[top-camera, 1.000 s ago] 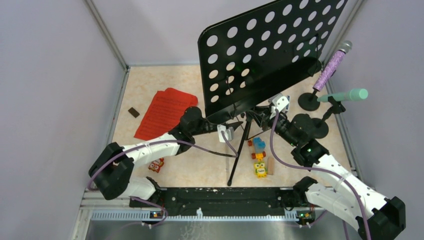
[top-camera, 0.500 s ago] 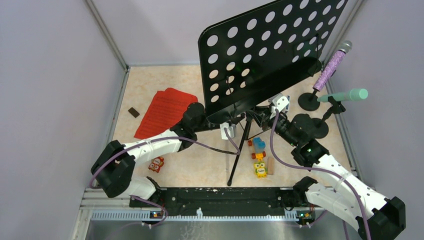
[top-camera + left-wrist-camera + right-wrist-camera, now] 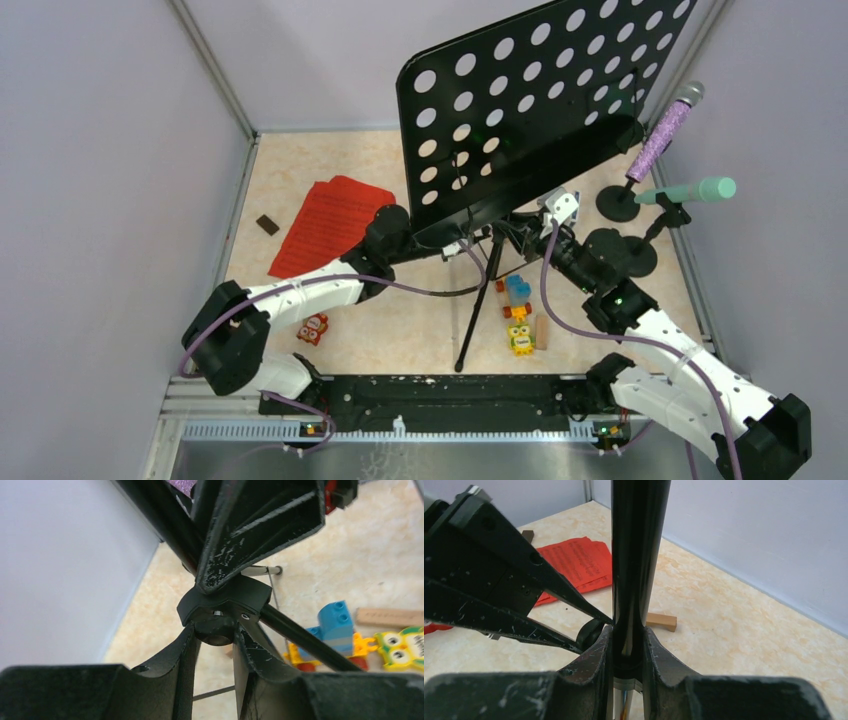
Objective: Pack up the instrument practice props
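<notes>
At tripod hub (image 3: 220, 597) | music rack (image 3: 540, 95) judged stiff, top-heavy, pole (image 3: 636, 555) slick | right gripper (image 3: 626, 652) clamps pole | left gripper (image 3: 215, 636) pinches hub knob (image 3: 216, 627) | advise holding pole low

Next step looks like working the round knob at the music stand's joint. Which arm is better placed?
Left, probably. The left gripper has its fingers either side of the round knob under the collar, while the right gripper is clamped on the pole and better suited to steadying it.
</notes>
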You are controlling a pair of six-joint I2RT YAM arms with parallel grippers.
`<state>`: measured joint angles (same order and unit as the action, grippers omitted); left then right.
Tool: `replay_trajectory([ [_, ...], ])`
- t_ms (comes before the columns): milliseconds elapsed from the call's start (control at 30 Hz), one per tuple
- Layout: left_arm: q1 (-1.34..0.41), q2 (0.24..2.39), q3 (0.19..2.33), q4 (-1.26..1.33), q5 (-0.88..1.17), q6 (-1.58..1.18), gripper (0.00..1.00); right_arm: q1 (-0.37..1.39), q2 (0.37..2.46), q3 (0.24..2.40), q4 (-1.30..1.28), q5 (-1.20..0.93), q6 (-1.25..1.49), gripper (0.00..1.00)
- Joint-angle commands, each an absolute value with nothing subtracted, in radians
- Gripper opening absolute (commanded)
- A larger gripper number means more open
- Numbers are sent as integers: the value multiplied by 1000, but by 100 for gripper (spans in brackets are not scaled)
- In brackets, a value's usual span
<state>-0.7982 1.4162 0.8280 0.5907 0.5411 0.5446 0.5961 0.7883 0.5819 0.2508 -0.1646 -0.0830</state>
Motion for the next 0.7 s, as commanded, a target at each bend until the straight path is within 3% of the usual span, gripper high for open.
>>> replay_trajectory([
  [0, -805, 1443, 833, 658, 372, 145, 0, 612, 790, 555, 209, -224, -109, 0],
  [200, -806, 1460, 864, 536, 196, -297, 0, 613, 792, 554, 212, -224, -109, 0],
  [667, -800, 1395, 805, 502, 134, -1202, 0, 612, 783, 551, 207, -218, -109, 0],
])
